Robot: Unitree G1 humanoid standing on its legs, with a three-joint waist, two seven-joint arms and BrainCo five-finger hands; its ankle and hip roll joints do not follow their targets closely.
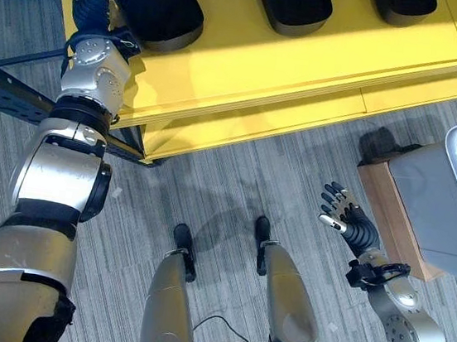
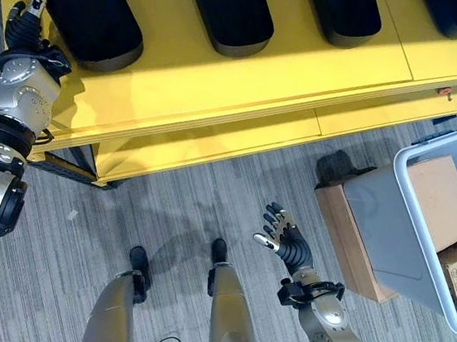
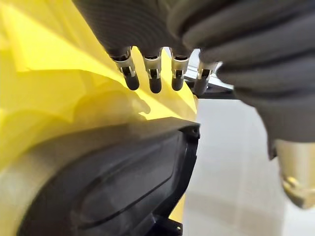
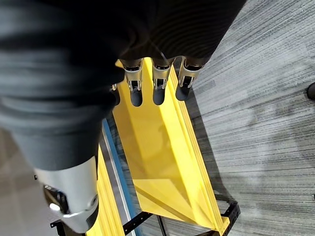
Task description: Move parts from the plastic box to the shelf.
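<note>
The left hand [image 1: 92,6] rested open-fingered beside a black part [image 2: 82,7] on the yellow shelf [image 2: 222,87], gripping nothing, while the right hand [image 2: 280,236] hung open and empty, so it would best withdraw straight without nudging that part.

Yellow shelf [image 2: 222,87], black parts [image 2: 232,9], grey plastic box [image 2: 394,212], striped grey floor [image 2: 189,216]

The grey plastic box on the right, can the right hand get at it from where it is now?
Probably yes: the right hand hangs open over bare floor beside the plastic box, with nothing between them.

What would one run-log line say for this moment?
left hand: open, at black part on yellow shelf | right hand: open, empty | plastic box: beside robot
</note>
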